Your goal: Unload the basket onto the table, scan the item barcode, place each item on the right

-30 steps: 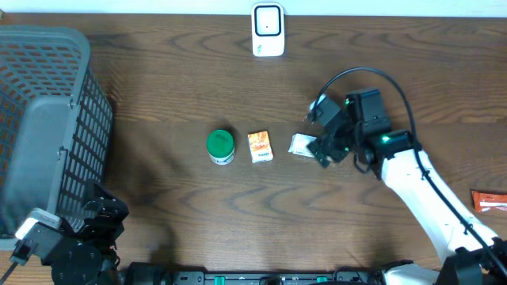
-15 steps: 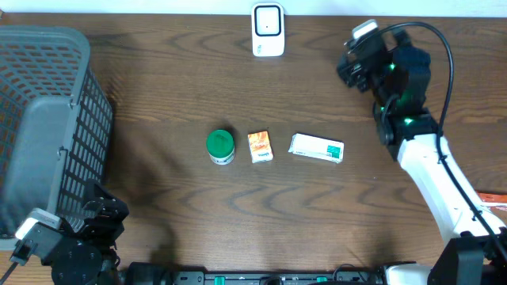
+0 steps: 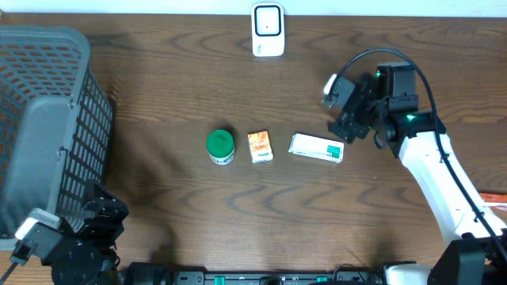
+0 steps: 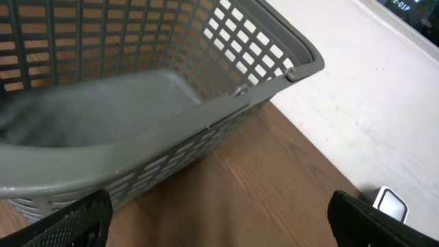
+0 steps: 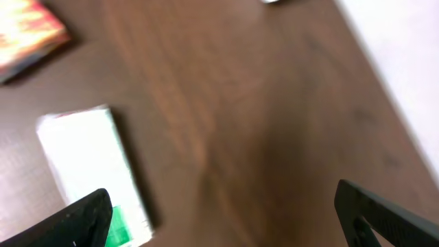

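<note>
Dark-wood table (image 3: 158,79): three items lined up mid-table, green-lidded jar (image 3: 220,146), orange packet (image 3: 260,146), white box (image 3: 317,148), likely set in row for one-by-one pickup. Right gripper (image 3: 341,129) hangs just beside box's right end, jaws spread wide, nothing held; judged lining up for grasp. Box lies flat, apart from packet. Scanner (image 3: 268,30) stands at far edge, awaiting barcode. Left gripper (image 3: 99,214) parked high beside grey basket (image 3: 47,63), jaws wide, empty; basket probably for scanned goods.

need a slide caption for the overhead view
Open right hand hovers beside white-and-green rectangular carton on dark wooden table.
</note>
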Controlling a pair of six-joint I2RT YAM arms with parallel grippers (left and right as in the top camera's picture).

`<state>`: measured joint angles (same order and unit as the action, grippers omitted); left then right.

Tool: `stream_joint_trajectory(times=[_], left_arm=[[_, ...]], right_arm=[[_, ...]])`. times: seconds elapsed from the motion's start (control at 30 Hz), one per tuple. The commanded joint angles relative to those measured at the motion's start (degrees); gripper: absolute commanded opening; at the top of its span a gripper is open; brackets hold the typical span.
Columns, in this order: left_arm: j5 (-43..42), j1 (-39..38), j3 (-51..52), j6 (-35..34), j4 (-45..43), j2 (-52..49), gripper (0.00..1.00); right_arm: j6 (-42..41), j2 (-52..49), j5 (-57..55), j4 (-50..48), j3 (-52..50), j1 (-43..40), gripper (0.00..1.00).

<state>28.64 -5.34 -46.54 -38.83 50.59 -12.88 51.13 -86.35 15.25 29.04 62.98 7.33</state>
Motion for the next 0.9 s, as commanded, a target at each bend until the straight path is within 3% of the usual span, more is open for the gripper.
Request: stream_joint_trajectory(times=[0.0, 0.33, 0.87], left_arm=[[0.35, 0.17, 0.09, -0.04, -0.02, 0.13, 0.98], [0.35, 0.20, 0.09, -0.04, -0.02, 0.13, 0.98], [0.35, 0.20, 0.09, -0.04, -0.02, 0.13, 0.98]], right_arm=[[2.54, 0.42, 7.32, 1.66, -2.89, -0.22, 0.99], [2.51, 2.05, 8.22, -1.81, -12.85, -0.07, 0.99], [1.18, 2.78, 8.41, 0.31, -15.23, -0.17, 0.99]])
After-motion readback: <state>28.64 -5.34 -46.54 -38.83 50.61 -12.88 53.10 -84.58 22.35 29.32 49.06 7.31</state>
